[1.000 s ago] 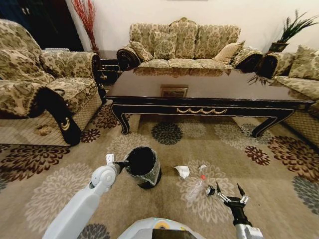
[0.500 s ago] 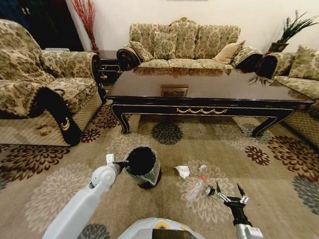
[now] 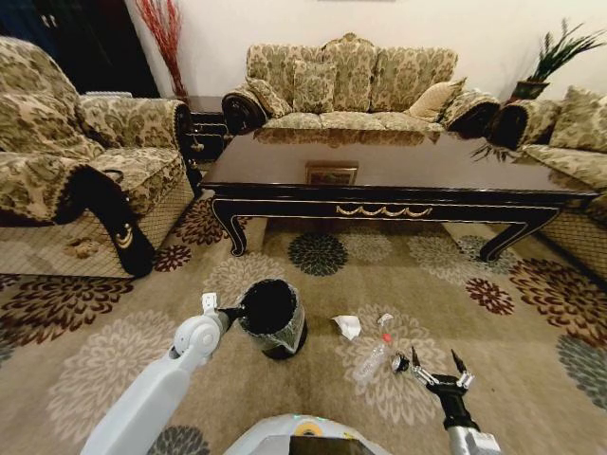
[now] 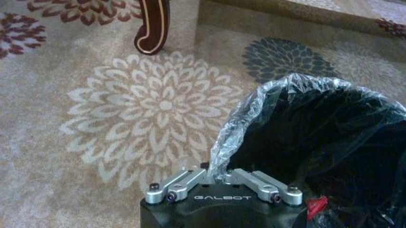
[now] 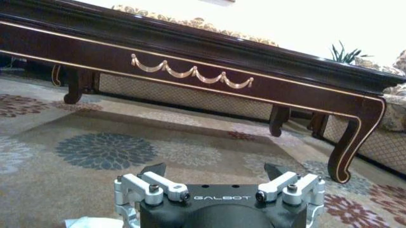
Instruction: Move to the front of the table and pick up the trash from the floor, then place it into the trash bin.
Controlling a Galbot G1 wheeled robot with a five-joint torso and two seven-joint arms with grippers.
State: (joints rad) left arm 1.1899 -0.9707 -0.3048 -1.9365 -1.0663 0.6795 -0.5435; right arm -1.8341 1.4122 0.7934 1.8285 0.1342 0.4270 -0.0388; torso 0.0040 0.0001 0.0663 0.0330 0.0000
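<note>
On the left, the robot's left hand (image 3: 230,311) is pinched closed on the translucent liner at the rim of the trash bin (image 3: 271,318), apparently steadying it on the floral carpet (image 3: 114,351). Just beside the bin lie a crumpled white paper (image 3: 347,326) and a clear plastic bottle (image 3: 376,357). On the right, the right hand (image 3: 432,370) hovers low with fingers spread, near the bottle, likely ready to grasp. Behind stands the dark coffee table (image 3: 398,175).

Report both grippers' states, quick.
Left gripper: shut on the trash bin liner at its rim.
Right gripper: open, empty, low over the carpet beside the plastic bottle.
</note>
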